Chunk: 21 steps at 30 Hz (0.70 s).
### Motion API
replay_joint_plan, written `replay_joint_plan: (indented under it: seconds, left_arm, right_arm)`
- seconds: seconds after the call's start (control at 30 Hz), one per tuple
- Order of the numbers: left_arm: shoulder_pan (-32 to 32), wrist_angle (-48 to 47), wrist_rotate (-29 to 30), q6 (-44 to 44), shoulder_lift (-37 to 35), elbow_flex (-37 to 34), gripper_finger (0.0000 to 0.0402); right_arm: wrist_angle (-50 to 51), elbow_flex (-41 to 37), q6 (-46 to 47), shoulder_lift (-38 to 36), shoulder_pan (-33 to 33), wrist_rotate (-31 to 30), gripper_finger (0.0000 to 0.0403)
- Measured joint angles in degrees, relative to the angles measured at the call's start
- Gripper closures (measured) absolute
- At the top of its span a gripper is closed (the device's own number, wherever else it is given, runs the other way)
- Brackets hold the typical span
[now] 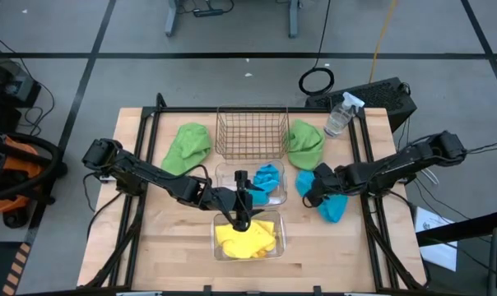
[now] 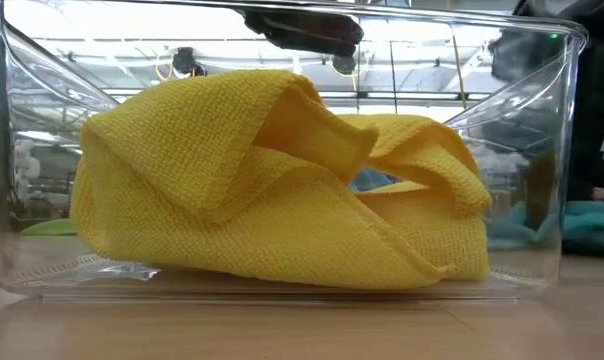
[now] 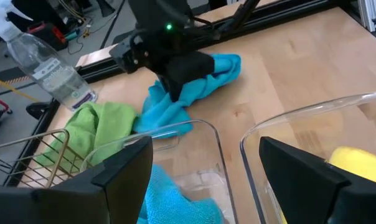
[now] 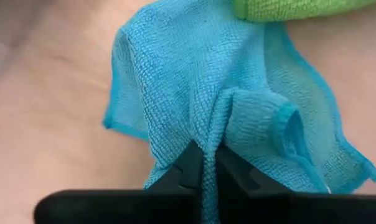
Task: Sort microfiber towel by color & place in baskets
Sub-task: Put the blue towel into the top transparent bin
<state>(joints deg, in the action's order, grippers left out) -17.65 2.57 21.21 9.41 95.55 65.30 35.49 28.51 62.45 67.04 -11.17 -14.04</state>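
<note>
Your right gripper [image 4: 203, 163] is pinched shut on a thin fold of the blue towel [image 1: 331, 204], which lies on the table [image 1: 174, 247] right of the blue bin [image 1: 280, 187]. Thin fold means it could slip out on lift, or drag the green towel [image 1: 304, 144] touching it. Left gripper [image 1: 242, 204], fingers spread w/ nothing held, hovers over the yellow bin [image 1: 219, 243], so watch for arm clash.

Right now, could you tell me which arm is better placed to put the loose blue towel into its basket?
Right: its gripper is already pinching the blue towel beside the clear basket; the left gripper hangs open over the yellow towels.
</note>
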Motion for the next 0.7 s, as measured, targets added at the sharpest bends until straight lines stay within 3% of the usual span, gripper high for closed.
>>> replay_joint_plan:
  seconds: [0.33,0.7]
  left_arm:
    - [0.0,0.0,0.0,1.6,0.0,0.0,0.0102]
    - [0.0,0.3,0.0,1.6,0.0,0.0,0.0102]
  right_arm:
    - [-8.7,0.0,-3.4,-7.7,-6.4,-1.4,0.0395]
    - [-26.6,0.0,-18.7,-16.6,-12.6,-10.6,0.0395]
